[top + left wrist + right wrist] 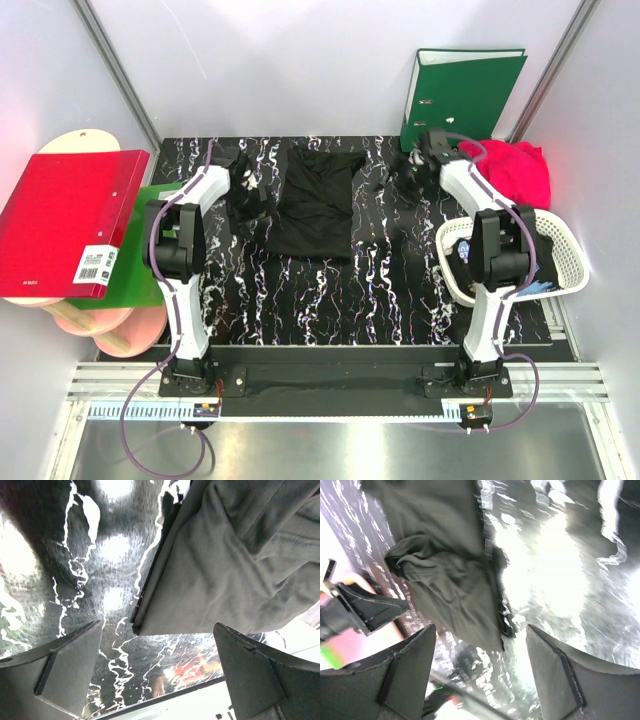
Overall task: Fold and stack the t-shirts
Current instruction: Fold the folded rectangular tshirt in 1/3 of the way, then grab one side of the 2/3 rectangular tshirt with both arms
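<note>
A black t-shirt [315, 200] lies partly folded in the middle of the black marbled table [330, 300]. My left gripper [246, 186] hovers at the shirt's left edge, open and empty. In the left wrist view its jaws [157, 665] stand wide, with the shirt's [235, 565] folded edge just beyond them. My right gripper [413, 166] is off the shirt's right sleeve, open and empty. Its jaws [480, 665] frame bare table in the right wrist view, the shirt [445, 570] lying ahead. A crimson-pink t-shirt [515, 170] is bunched at the back right.
A white lattice basket [560, 250] stands at the right edge behind the right arm. A green binder [465, 95] stands upright at the back. A red binder [70, 220] and wooden boards [110, 325] lie off the table's left side.
</note>
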Controlling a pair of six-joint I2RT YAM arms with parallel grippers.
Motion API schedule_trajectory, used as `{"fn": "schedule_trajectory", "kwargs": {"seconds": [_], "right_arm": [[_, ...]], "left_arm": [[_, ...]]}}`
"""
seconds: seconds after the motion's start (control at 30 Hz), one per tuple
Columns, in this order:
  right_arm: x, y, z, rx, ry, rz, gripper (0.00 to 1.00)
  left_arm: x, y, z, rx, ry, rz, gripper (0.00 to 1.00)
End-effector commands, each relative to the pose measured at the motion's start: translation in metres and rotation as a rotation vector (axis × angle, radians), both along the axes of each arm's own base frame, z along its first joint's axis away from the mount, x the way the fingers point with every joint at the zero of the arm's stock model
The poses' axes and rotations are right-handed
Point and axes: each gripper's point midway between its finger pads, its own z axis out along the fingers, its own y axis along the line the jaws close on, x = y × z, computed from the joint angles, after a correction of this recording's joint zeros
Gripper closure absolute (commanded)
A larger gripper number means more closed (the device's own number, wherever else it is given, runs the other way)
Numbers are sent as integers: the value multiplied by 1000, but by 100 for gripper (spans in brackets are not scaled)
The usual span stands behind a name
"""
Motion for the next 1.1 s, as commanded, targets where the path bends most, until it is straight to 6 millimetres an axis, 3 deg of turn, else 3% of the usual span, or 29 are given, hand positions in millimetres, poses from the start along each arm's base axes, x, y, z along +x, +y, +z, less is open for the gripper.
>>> {"fn": "schedule_trajectory", "kwargs": {"seconds": [0.0,0.03,0.13,0.47,0.67,0.97,1.07], "right_arm": [[-30,28,-10,269,147,17,22],[-38,29,-22,281,195,8,23],[-51,34,-33,330,263,15,26],[-78,43,-62,362,435,11,30],[-99,47,-78,341,543,27,27],[-100,77,-98,325,577,92,25],[-104,92,-104,341,617,120,14]], "left_arm": [[8,-9,8,-59,-37,17,1],[5,-9,2,-60,-19,17,1],[0,-10,-6,-65,3,19,1],[-10,-11,-22,-65,57,31,1],[-13,-28,-29,-93,79,5,1],[-23,-42,-39,-93,109,-28,1],[-26,-40,-40,-84,113,-28,1]]}}
